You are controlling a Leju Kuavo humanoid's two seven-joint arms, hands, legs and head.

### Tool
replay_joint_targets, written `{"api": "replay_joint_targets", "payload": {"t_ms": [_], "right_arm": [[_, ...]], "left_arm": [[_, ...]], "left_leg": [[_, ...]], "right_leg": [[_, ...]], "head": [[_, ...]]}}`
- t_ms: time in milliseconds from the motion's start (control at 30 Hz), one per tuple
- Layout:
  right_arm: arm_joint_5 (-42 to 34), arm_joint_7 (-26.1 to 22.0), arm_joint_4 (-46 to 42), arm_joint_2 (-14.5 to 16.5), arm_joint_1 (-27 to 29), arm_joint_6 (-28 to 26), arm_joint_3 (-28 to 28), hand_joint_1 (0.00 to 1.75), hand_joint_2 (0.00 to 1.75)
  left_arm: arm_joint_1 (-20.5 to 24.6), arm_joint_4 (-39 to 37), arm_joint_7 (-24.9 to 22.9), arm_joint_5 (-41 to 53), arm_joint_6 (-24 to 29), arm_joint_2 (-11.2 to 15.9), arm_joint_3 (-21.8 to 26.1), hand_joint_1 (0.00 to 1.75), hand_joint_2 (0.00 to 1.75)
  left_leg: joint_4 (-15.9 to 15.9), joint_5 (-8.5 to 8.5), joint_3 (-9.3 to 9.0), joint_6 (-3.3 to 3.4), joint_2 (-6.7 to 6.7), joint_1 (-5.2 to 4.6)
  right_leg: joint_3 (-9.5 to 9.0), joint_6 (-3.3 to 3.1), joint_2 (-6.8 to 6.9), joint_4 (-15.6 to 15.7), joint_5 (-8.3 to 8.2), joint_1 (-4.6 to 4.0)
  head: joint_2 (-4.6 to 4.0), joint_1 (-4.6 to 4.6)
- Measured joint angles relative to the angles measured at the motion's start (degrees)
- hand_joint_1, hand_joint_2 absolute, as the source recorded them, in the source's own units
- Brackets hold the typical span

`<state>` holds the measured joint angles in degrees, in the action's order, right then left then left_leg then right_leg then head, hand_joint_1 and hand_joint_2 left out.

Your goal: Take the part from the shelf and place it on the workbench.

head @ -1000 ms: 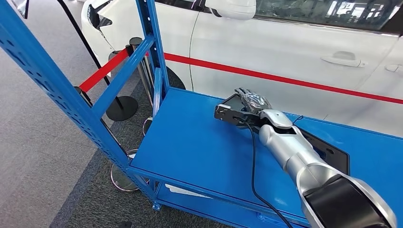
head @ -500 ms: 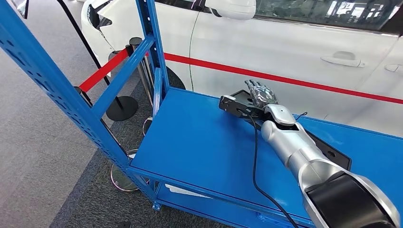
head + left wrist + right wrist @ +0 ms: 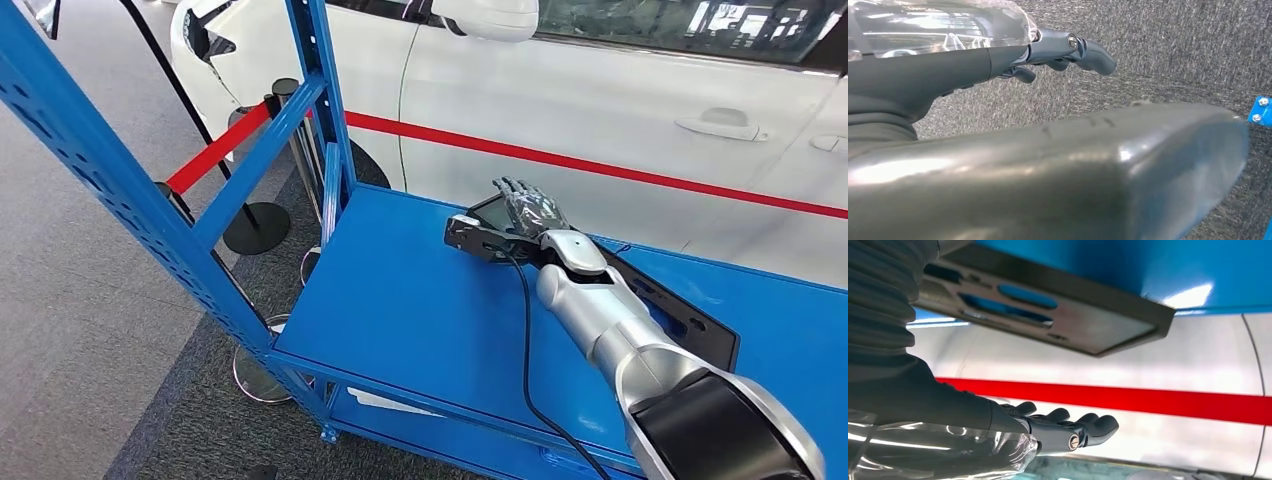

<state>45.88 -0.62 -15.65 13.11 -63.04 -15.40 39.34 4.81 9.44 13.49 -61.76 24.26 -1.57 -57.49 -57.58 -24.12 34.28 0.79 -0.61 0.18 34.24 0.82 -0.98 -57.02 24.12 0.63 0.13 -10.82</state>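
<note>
Right hand (image 3: 528, 208) is stretched out over the far end of the part (image 3: 690, 318), fingers (image 3: 1083, 426) extended and slightly apart, holding nothing. In the right wrist view there is a clear gap between the fingers and the flat dark panel (image 3: 1048, 315); no contact seen there. In the head view the hand overlaps the panel's far end, so from that angle touching cannot be told.

The part is a long, flat black plate with slotted cut-outs, lying on the blue shelf deck (image 3: 400, 300) and running diagonally from under the hand back toward the near right. Its far end is tilted up off the deck. A black cable (image 3: 528, 330) runs along the silver forearm (image 3: 600, 310) and down past the deck's front edge.

Left hand (image 3: 1068, 50) hangs above grey carpet (image 3: 1173, 45), fingers loosely curled with nothing in them.

Surroundings: blue shelf uprights (image 3: 310, 60) at the left end of the rack; behind the rack a white car (image 3: 620, 100) with a red stripe along its side; a red barrier belt (image 3: 215, 150) on stanchions at left.
</note>
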Motion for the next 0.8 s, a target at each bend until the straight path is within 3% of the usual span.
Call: {"api": "replay_joint_targets", "payload": {"t_ms": [300,800], "right_arm": [[1.2,4.5,0.1,-0.4,4.1,2.4,-0.3,0.0,1.75],[-1.5,-0.2,-0.4,-2.0,8.6,-5.7,-4.5,0.0,1.75]], "left_arm": [[0.2,0.0,-0.7,0.1,-0.7,0.0,-0.4,0.0,0.0],[0.4,0.0,-1.3,1.1,-0.5,-0.1,-2.2,0.0,0.0]], "left_leg": [[0.0,0.0,0.0,0.0,0.01,-0.01],[0.0,0.0,-0.08,0.0,0.03,0.0]], "right_leg": [[0.02,0.0,-0.01,0.0,0.0,0.01],[-0.04,0.0,-0.02,0.0,0.0,0.0]], "head": [[0.0,0.0],[0.0,0.0]]}}
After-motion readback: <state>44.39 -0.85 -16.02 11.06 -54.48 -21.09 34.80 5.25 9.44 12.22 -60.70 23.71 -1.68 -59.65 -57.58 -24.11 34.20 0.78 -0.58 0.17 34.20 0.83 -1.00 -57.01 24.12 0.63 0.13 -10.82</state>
